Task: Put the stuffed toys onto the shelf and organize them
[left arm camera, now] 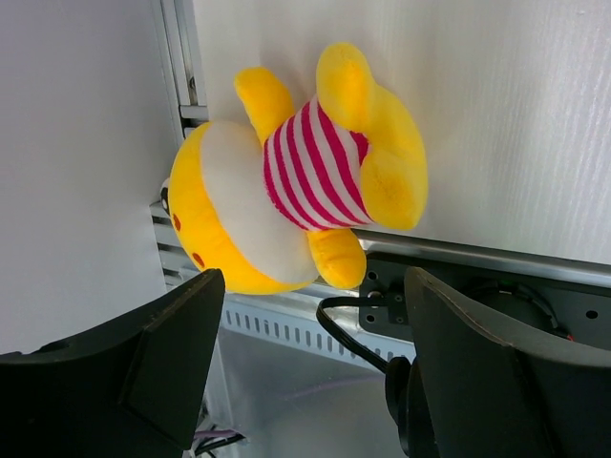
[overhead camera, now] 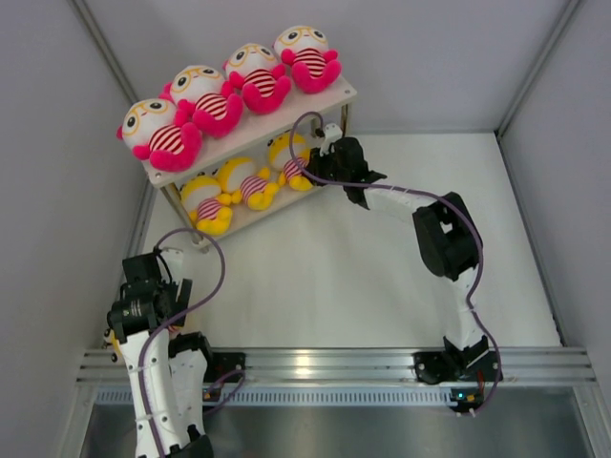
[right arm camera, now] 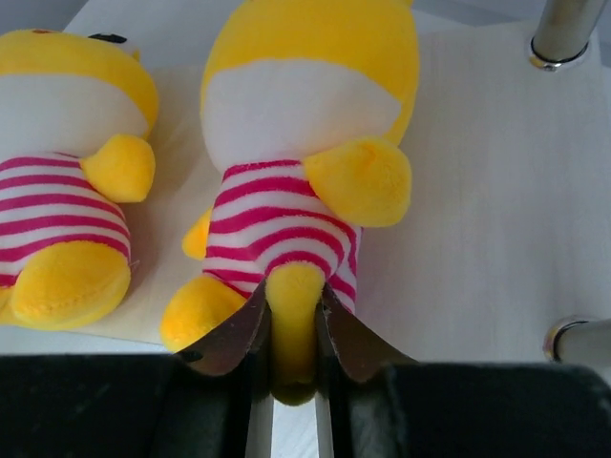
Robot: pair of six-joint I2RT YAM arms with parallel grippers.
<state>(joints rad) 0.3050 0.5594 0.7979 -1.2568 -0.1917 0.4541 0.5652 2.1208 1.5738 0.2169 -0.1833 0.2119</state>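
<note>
Four pink-limbed stuffed toys (overhead camera: 256,74) sit in a row on the shelf's top board (overhead camera: 336,96). Three yellow stuffed toys stand on the lower board (overhead camera: 260,218). My right gripper (overhead camera: 322,160) is at that board's right end, shut on a leg of the rightmost yellow toy (overhead camera: 291,157). The right wrist view shows the jaws (right arm camera: 291,324) pinching that leg, the toy (right arm camera: 305,114) resting on the board (right arm camera: 468,191). A fourth yellow toy (left arm camera: 296,172) lies on the table at the near left corner. My left gripper (left arm camera: 310,353) hovers open and empty just short of it.
Metal shelf legs (right arm camera: 563,33) stand right of the held toy, and a neighbouring yellow toy (right arm camera: 57,191) is to its left. A metal rail (left arm camera: 496,277) runs under the loose toy, and a black cable (left arm camera: 348,334) loops beside its foot. White enclosure walls close in on the left and right.
</note>
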